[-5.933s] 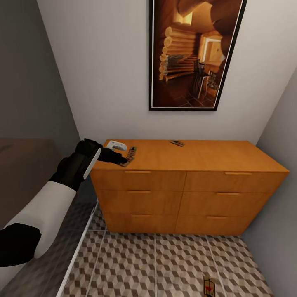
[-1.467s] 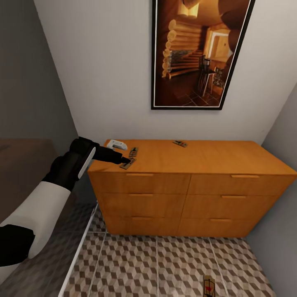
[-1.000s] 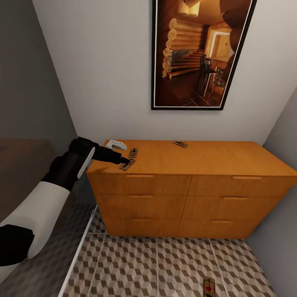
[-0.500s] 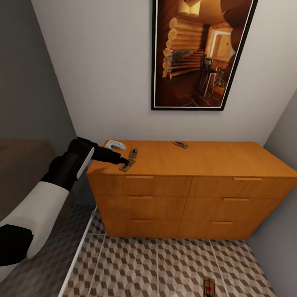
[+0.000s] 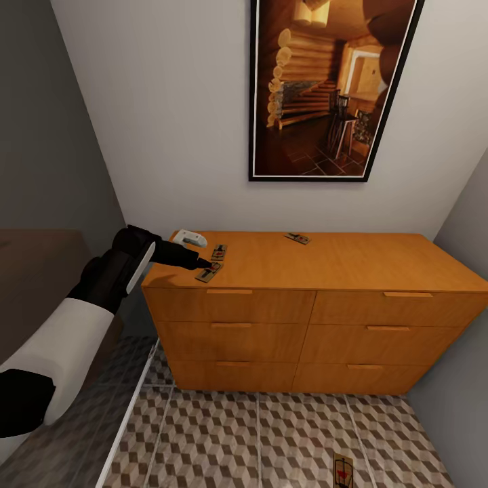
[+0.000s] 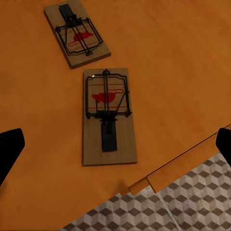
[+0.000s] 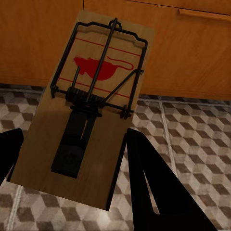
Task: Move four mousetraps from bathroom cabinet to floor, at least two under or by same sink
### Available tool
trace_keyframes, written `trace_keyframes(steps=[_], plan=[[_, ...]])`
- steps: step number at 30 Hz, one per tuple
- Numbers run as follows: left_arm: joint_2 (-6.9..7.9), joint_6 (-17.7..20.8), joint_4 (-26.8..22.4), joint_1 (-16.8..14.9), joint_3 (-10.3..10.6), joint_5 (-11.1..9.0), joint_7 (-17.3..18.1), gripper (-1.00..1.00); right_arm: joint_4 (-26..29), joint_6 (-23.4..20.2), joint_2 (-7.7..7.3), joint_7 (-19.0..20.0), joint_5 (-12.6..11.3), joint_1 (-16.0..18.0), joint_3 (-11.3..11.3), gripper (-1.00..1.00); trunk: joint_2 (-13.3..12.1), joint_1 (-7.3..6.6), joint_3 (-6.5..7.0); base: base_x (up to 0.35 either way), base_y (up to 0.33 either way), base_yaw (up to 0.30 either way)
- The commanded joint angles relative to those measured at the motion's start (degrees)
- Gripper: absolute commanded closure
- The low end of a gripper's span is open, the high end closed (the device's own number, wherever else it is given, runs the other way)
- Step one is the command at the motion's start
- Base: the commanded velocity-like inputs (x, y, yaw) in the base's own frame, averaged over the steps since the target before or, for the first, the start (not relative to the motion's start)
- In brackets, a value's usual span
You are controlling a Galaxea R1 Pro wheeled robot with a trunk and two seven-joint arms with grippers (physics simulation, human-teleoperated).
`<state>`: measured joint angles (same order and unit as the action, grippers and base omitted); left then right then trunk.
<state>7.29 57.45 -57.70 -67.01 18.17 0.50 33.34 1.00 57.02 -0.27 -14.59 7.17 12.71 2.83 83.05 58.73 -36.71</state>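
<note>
— Where is your left gripper [image 5: 203, 263] now?

— Over the front left corner of the cabinet [image 5: 318, 298]. My fingers are spread wide apart, grasping nothing, above a mousetrap [image 6: 108, 117] lying flat near the cabinet's front edge.

— Any others on the cabinet?

— A second mousetrap [image 6: 77, 34] lies just behind that one, apart from it, and a third [image 5: 297, 238] sits near the back edge. A white object [image 5: 190, 238] rests at the cabinet's back left corner.

— And your right gripper [image 7: 72, 159]?

— It is clamped on a fourth mousetrap [image 7: 91, 110], held in front of the cabinet's drawers, above the bathroom floor [image 5: 271, 440].
</note>
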Motion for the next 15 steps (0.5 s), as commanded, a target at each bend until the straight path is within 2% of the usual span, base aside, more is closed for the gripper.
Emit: trace_keyframes(steps=[1,15], plan=[[0.04,0.2,0.0,-0.1,0.1,0.1,0.2,-1.0,0.0,0.1,-0.01,-0.3,0.2,0.0,0.2,1.0,0.0,0.0,-0.05,0.0,0.0,0.0],[-0.08,0.2,0.0,-0.1,0.3,0.1,0.1,-1.0,0.0,0.1,0.01,-0.3,0.2,0.0,0.2,1.0,0.0,0.0,-0.05,0.0,0.0,0.0]])
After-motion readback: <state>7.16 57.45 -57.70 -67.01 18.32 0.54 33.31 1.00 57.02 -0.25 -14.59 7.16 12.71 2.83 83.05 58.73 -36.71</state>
